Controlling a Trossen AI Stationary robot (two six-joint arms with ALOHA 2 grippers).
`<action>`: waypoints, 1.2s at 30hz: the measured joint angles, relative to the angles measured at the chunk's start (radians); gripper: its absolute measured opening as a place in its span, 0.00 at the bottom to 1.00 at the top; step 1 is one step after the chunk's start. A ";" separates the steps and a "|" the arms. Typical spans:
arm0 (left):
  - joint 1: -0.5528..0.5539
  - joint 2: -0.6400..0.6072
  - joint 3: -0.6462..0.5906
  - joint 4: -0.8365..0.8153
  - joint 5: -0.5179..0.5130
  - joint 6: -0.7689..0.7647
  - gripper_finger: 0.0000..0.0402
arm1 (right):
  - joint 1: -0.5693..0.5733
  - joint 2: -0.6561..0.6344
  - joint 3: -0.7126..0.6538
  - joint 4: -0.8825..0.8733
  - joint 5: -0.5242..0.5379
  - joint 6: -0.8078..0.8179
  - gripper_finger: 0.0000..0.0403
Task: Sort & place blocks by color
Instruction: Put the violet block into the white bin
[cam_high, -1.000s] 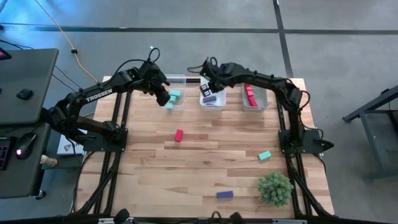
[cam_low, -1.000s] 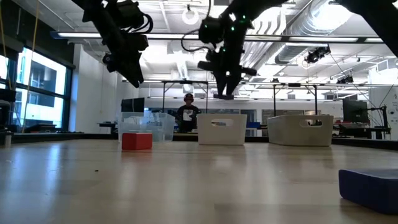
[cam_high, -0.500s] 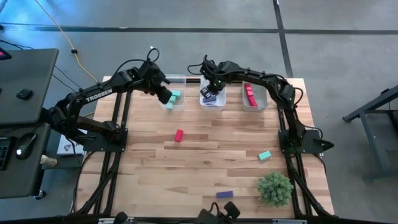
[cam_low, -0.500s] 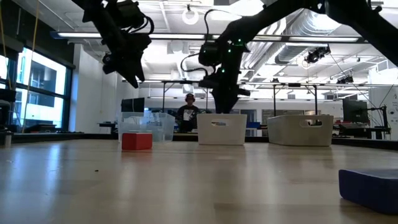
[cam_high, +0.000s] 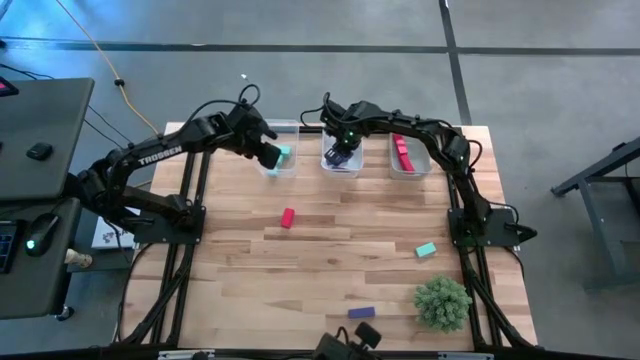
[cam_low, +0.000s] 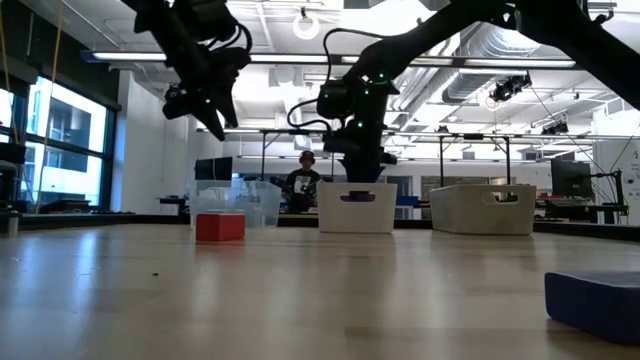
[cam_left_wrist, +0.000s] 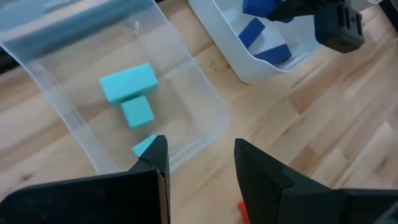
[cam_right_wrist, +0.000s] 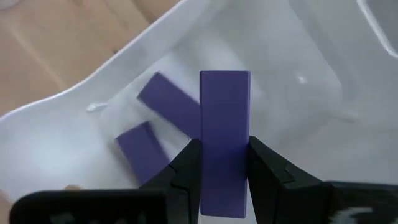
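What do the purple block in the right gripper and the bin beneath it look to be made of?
Purple block, pinched in the right gripper: matte, evenly coloured, crisp-edged and without shine, so probably foam or painted wood; the look leaves it open. Middle bin: thin white plastic, glossy and largely opaque, since no table grain shows through its walls.

I see a wooden table with three bins along its far edge: clear left, white middle, white right. A fuzzy green plant ball sits near the right front corner. A person stands far behind the table.
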 joint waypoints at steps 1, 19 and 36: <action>-0.009 0.000 0.000 0.000 0.000 -0.016 0.25 | -0.002 0.000 0.000 -0.002 -0.020 -0.009 0.19; -0.226 0.000 0.000 -0.008 -0.001 -0.308 0.25 | -0.009 0.006 0.000 -0.025 -0.069 -0.127 0.21; -0.327 0.000 0.000 -0.115 -0.020 -0.406 0.25 | -0.008 0.006 0.000 -0.026 -0.066 -0.183 0.34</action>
